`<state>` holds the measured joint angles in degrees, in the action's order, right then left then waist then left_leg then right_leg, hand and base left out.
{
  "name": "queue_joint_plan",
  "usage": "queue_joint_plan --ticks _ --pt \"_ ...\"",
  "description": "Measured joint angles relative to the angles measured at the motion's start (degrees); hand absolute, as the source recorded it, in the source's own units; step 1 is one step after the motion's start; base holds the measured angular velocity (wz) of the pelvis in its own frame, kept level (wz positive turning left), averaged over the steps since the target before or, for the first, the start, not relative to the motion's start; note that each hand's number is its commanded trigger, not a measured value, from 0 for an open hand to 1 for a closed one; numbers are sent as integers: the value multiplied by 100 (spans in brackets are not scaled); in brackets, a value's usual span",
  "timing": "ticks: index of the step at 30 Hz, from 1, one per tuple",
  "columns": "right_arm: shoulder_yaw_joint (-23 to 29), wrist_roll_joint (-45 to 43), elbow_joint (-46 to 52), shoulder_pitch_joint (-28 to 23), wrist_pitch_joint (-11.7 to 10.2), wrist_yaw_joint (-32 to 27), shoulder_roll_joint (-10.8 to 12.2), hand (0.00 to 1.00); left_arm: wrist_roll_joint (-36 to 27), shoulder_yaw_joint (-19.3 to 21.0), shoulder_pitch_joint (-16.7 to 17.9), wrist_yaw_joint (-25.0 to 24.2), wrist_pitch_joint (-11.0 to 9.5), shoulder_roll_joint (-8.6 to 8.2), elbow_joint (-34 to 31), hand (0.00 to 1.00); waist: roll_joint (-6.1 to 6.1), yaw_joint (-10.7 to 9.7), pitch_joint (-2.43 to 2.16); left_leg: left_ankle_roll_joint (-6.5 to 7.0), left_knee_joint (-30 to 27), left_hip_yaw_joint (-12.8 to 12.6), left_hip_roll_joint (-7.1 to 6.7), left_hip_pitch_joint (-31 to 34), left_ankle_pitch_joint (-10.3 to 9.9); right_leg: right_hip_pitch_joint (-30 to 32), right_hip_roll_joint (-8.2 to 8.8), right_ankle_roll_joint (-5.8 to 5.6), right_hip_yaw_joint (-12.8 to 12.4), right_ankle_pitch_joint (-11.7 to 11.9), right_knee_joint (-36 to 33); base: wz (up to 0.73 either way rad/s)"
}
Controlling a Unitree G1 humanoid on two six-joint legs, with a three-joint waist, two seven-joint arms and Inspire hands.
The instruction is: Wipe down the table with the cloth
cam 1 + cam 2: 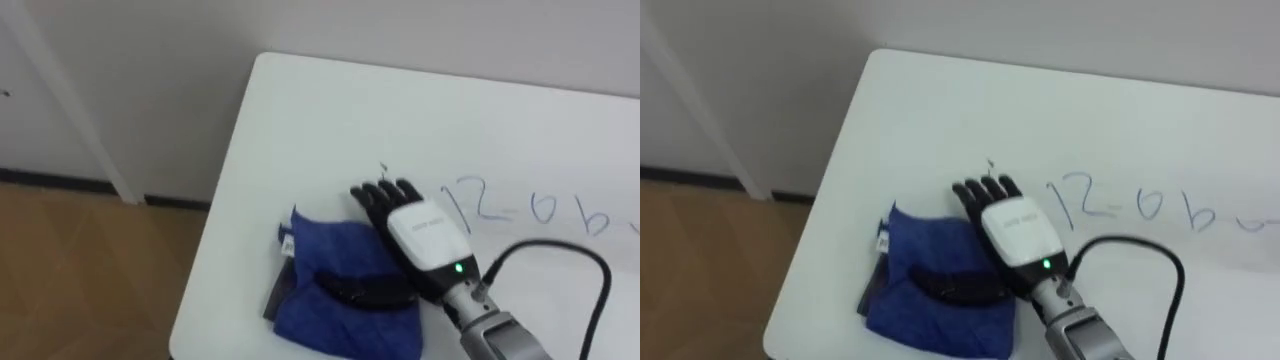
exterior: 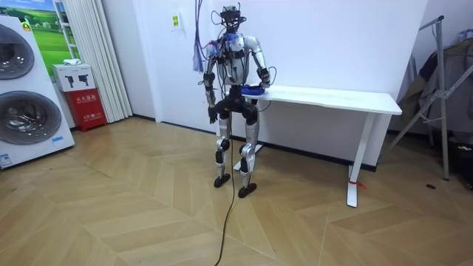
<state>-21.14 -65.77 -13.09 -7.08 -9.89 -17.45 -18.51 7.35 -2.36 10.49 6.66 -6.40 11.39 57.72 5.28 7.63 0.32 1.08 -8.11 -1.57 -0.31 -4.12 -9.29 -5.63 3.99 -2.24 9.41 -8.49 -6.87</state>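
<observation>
The robot stands at the left end of a white table point(image 1: 400, 120) that is set against a white wall. Its right hand point(image 1: 425, 232) lies flat on the tabletop. The dark fingers point(image 1: 385, 195) are stretched straight and spread a little, pointing toward the far side; they hold nothing. The palm rests on the right edge of a crumpled blue cloth point(image 1: 325, 300), and the fingertips reach past the cloth onto bare table. The thumb runs left across the cloth's folds. The cloth sits near the table's left edge, on the near part of the top, touching the hand.

Just right of the hand there is blue marker writing point(image 1: 545, 208) on the surface — loose letters running off to the right, apart from the cloth.

In the room view the left hand point(image 2: 213, 113) hangs beside the hip, well away from the table; I cannot tell how its fingers are set. The wooden floor point(image 1: 80, 270) shows beyond the table's left edge.
</observation>
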Motion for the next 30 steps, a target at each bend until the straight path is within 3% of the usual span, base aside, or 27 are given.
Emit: queue_joint_plan --ticks 9,19,30 --pt "4 27 19 -58 -50 -21 15 0 -13 100 -63 -121 -9 24 -27 0 109 74 -29 -11 80 -10 -6 -43 -45 57 -1 -1 2 1 -115 -1" --pt "2 -11 71 -63 -137 -219 13 0 -7 117 -85 -110 -4 24 78 0 22 73 20 -12 89 -37 -1 -39 -47 83 -9 0 18 2 -117 -1" --pt "-8 -197 230 -104 -330 -656 -4 0 -3 186 -151 -82 -10 16 76 0 -28 70 1 -14 93 -50 1 -26 -50 89 -10 0 38 1 -89 0"
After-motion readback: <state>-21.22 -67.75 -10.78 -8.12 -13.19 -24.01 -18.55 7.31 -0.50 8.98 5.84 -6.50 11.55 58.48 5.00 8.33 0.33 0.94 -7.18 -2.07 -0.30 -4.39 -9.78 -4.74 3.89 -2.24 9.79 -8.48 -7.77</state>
